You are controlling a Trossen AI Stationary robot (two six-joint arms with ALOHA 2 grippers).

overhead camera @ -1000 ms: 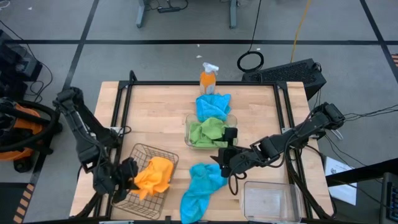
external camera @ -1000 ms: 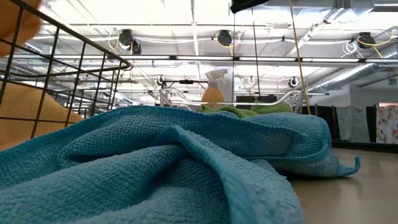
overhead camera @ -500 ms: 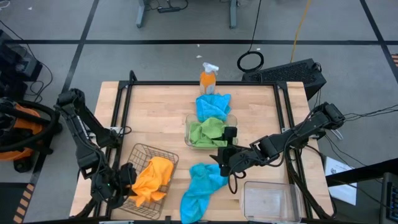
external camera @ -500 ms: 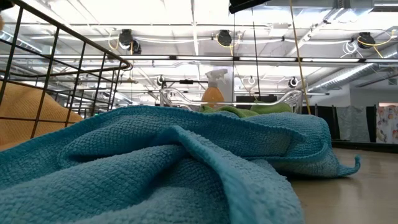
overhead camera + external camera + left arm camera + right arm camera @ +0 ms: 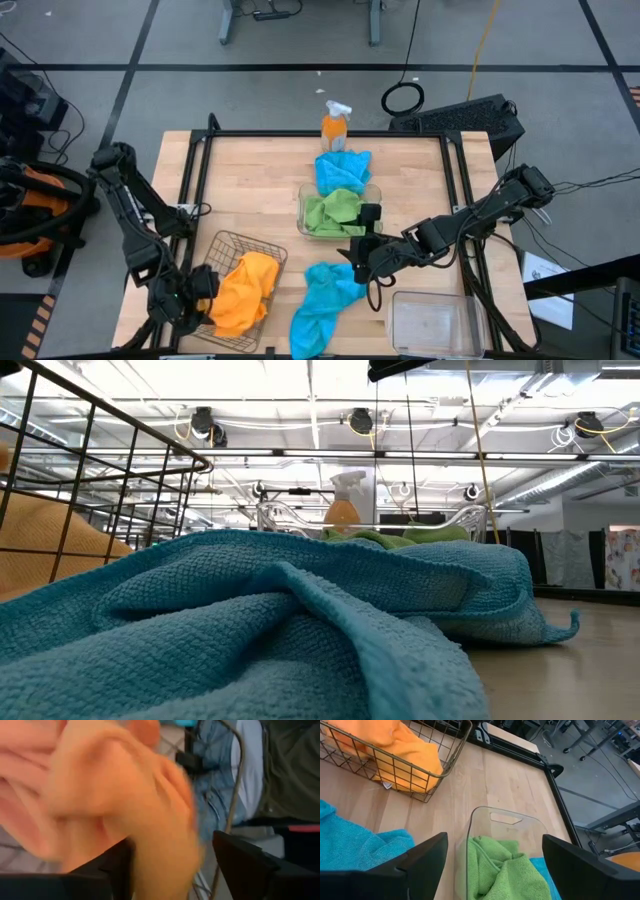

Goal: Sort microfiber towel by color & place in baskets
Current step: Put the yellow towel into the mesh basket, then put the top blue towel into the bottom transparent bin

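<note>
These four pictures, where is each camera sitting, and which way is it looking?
High view: above the table, looking straight down; shows both arms, the left gripper at the wire basket, the right gripper by the blue towel.
Low view: at table-top height, looking level across that blue towel into the room.
Left wrist view: on the left arm, filled by orange towel between its fingers.
Right wrist view: on the right arm, past its fingers toward the clear basket of green towels.
Shared: the wire basket appears in the high, low and right wrist views.

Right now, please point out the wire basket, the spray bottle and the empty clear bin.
wire basket (image 5: 222, 243), high view, bare mesh at its far corner
spray bottle (image 5: 333, 128), high view, orange body
clear bin (image 5: 434, 322), high view, bare floor
</note>
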